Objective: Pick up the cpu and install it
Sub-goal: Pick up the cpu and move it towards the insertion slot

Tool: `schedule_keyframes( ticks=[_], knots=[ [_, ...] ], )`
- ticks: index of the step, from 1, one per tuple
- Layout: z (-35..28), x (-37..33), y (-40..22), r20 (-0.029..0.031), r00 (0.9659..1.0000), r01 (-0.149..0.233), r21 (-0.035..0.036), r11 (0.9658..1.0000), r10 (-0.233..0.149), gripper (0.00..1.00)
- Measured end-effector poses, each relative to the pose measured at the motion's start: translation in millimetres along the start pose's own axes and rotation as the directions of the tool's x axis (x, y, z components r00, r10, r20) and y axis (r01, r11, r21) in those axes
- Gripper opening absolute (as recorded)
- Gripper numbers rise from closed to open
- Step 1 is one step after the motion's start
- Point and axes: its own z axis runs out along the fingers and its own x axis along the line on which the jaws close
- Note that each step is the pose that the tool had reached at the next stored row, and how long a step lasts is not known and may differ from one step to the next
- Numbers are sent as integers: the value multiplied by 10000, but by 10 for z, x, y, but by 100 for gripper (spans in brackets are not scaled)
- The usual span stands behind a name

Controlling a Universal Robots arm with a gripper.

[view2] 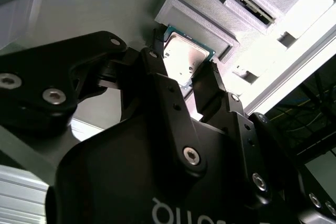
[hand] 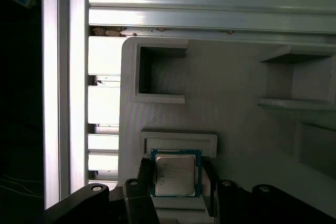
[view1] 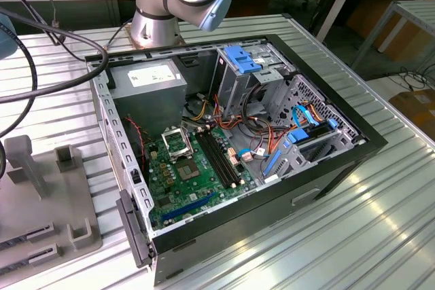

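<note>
Gripper (hand: 176,169) is parked right over the cpu (hand: 176,174), which lies flat in a shallow pocket of the grey holder tray (hand: 236,129). Honestly can't tell if the jaws are pinching it or just flanking it. In the exterior view that tray sits around 8 o'clock from the open PC case (view1: 238,225).

The computer case (view1: 258,134) lies open on the table (view1: 380,229), the arm's base (view1: 155,22) behind it and the fixture tray (view1: 41,191) at the exterior view's left. In both wrist views the cpu (hand: 176,174) lies in 1 tray recess, directly under the gripper (view2: 182,59).
</note>
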Motion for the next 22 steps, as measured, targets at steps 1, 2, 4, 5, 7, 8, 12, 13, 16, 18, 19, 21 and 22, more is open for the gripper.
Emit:
schedule_keyframes(
  ticks=[1,2,4,5,7,8,12,13,16,18,19,21,22],
  knots=[
    [0,0,0,1,10000,0,0,10000,0,47],
    [-2,-1,0,3,10000,0,-3,10000,0,47],
    [-22,0,0,1,10000,-1,-2,10000,1,47],
    [-34,0,0,1,10000,0,-1,10000,0,47],
    [-60,1,-1,-1,10000,0,0,10000,0,47],
    [-70,1,-1,0,10000,0,-1,10000,0,47],
    [-108,2,-2,-1,10000,0,-1,10000,0,47],
    [-117,2,-2,-1,10000,0,-1,10000,0,47],
    [-151,3,-3,-3,10000,0,0,10000,0,47],
    [-170,3,-3,-6,10000,0,0,10000,0,47],
    [-185,3,-4,-9,10000,0,-1,10000,0,47],
    [-205,3,-4,-17,10000,0,-1,10000,0,47],
    [-216,3,-5,-20,10000,1,0,10000,-1,47]
  ],
)
